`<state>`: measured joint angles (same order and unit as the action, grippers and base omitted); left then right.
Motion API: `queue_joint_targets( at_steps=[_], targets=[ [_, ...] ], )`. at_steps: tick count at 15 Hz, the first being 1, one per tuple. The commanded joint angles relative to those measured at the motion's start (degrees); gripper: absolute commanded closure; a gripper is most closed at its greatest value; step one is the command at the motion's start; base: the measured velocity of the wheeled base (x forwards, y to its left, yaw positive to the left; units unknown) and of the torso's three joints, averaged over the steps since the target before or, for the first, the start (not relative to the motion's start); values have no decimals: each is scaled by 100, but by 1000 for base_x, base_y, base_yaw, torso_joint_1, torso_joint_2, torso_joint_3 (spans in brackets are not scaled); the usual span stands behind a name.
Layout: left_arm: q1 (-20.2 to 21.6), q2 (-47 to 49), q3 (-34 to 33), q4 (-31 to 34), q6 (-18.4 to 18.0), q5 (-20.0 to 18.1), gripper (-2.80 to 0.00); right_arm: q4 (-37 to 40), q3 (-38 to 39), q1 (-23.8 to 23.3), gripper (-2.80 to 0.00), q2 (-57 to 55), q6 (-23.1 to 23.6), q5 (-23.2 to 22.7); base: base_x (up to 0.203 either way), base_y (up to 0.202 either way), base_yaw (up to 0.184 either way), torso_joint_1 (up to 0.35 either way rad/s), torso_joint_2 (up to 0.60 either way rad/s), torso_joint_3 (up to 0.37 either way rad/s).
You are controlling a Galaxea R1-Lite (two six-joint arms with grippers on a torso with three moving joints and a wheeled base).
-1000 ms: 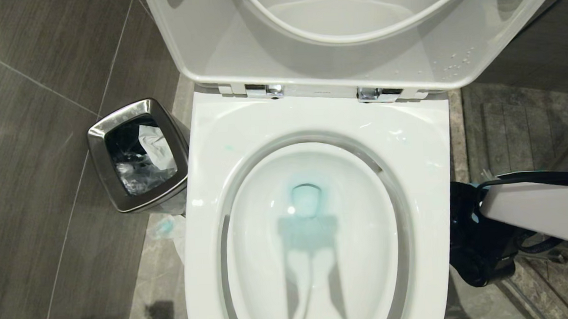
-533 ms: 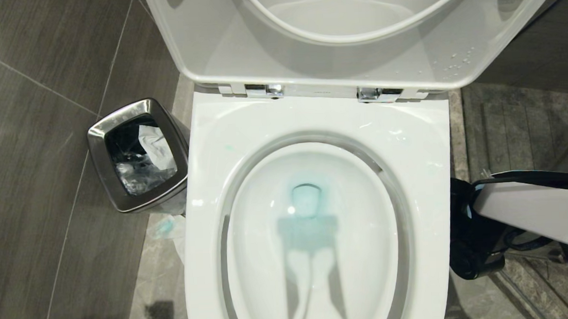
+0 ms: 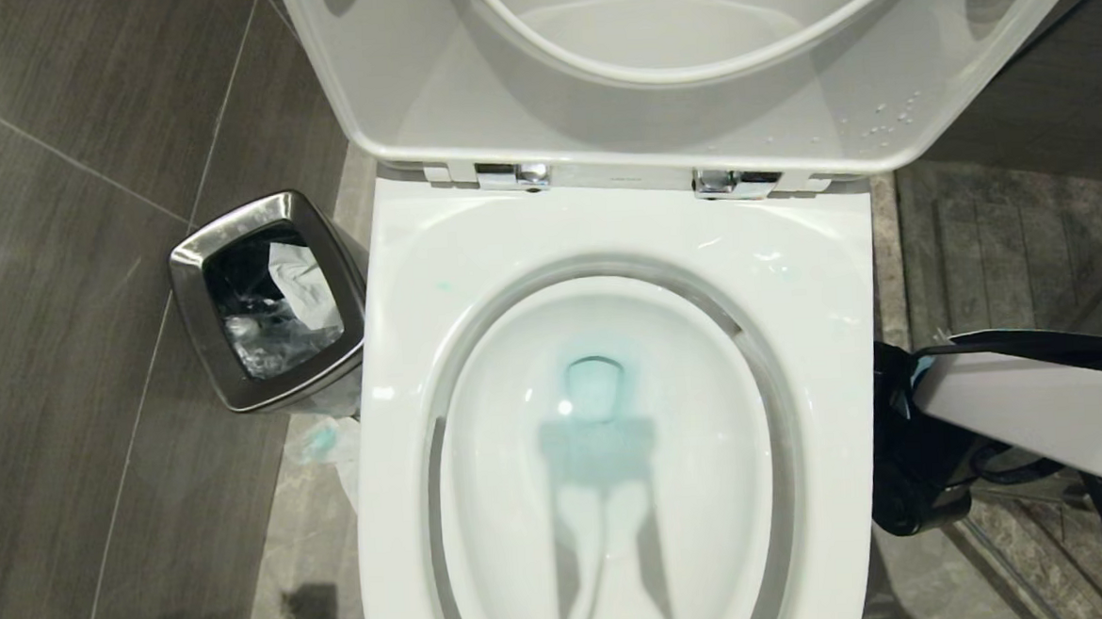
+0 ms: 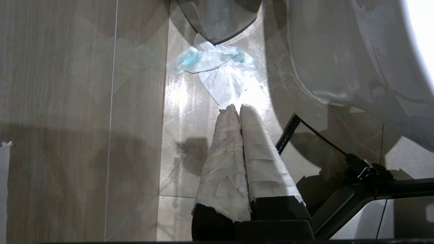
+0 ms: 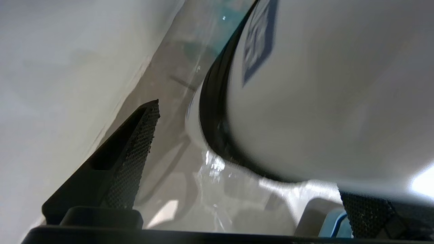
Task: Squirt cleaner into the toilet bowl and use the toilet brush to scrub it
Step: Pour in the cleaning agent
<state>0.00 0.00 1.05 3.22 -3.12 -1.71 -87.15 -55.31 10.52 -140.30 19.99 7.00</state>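
Observation:
The toilet bowl (image 3: 606, 458) stands open, seat and lid raised, with blue-green cleaner pooled round its drain. My right gripper (image 3: 907, 479) hangs low beside the bowl's right outer wall. In the right wrist view this gripper (image 5: 244, 159) is open, with the toilet's white side (image 5: 67, 84) next to one black finger (image 5: 135, 152). A big white rounded body with a dark band and a blue label (image 5: 305, 84) looms close over the other finger; I cannot tell what it is. The toilet brush is out of view. My left gripper (image 4: 239, 107) is shut and empty above the floor.
A steel waste bin (image 3: 191, 248) with a black liner and paper stands left of the toilet. A crumpled tissue stained blue (image 4: 220, 67) lies on the floor tiles between the bin and the toilet's base (image 4: 339, 51). Grey stone floor lies to the right.
My right forearm has tipped a little steeper and its gripper has shifted slightly along the toilet's right side. The bowl, the bin and the left arm have stayed still.

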Motion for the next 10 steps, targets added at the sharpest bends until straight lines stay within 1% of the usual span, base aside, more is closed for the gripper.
queue_joint_targets(
  at_steps=[1,6,8,10],
  targets=[
    [0,0,1,3,-4,-5,0,-51,-143,-1,-280,-15,14,3,0,0,0,0,0,0],
    [6,0,1,3,-4,1,0,-51,-238,3,-280,-8,9,21,0,0,0,0,0,0],
    [7,0,1,3,-4,-1,0,-51,-388,3,-280,-110,5,34,0,0,0,0,0,0],
    [4,0,1,3,-4,-5,0,-51,-600,-8,-280,-200,5,204,0,0,0,0,0,0]
  ],
)
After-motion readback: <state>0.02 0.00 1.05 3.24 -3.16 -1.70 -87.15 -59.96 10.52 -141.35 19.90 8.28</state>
